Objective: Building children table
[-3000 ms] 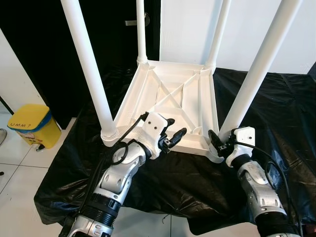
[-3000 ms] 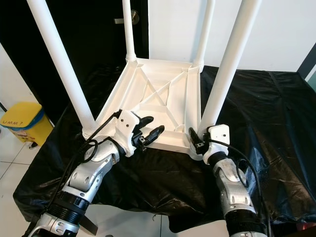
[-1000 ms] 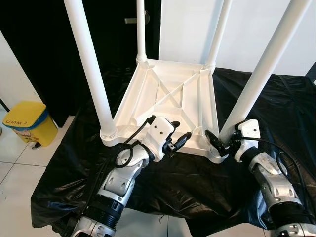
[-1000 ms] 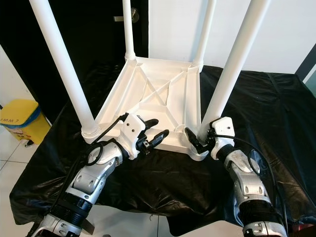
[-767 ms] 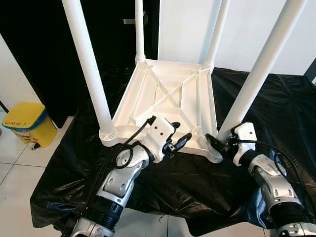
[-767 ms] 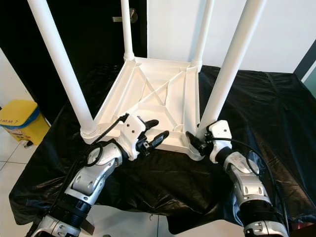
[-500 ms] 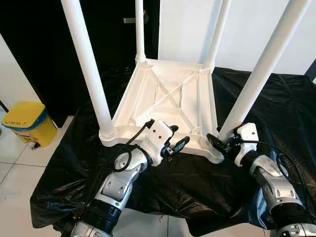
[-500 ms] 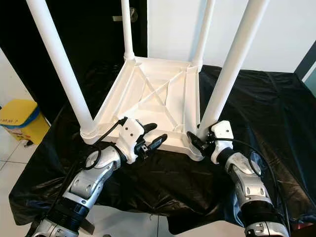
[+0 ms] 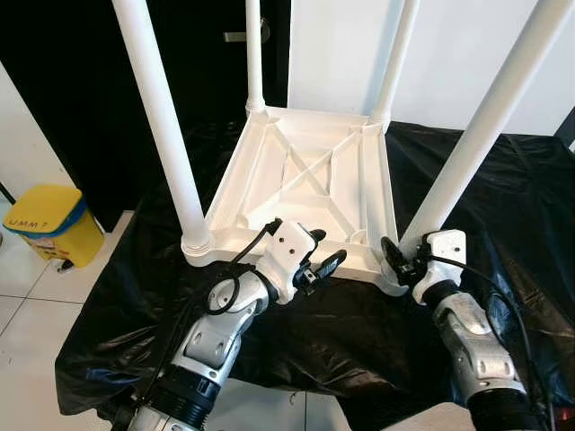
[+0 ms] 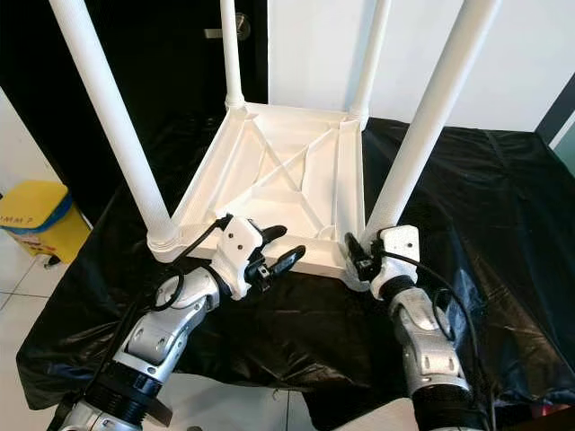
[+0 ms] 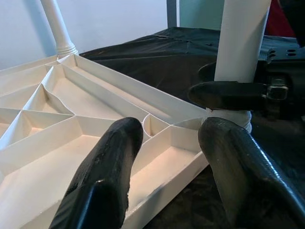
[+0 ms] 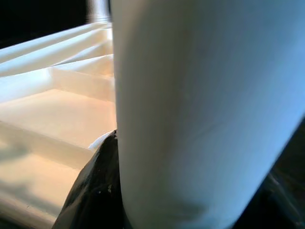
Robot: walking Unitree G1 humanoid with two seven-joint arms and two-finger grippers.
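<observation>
A white children's table (image 9: 305, 171) lies upside down on a black cloth (image 9: 359, 332), its four white legs pointing up. My left gripper (image 9: 325, 248) is open at the middle of the table's near rim, one finger over the ribbed underside and one outside the rim (image 11: 157, 179). My right gripper (image 9: 395, 257) is shut on the base of the near right leg (image 9: 476, 135), where that leg meets its corner socket. In the right wrist view the leg (image 12: 200, 109) stands close, with one black finger (image 12: 95, 186) pressed against it.
A yellow bin (image 9: 49, 224) stands on the tiled floor at the left. Behind the table are a dark door (image 9: 81, 90) and a white wall (image 9: 341, 45). The cloth hangs over the near edge of its support.
My right forearm has swung in from the right and now points straighter at the leg, the gripper staying at the leg's base. The left gripper has barely shifted.
</observation>
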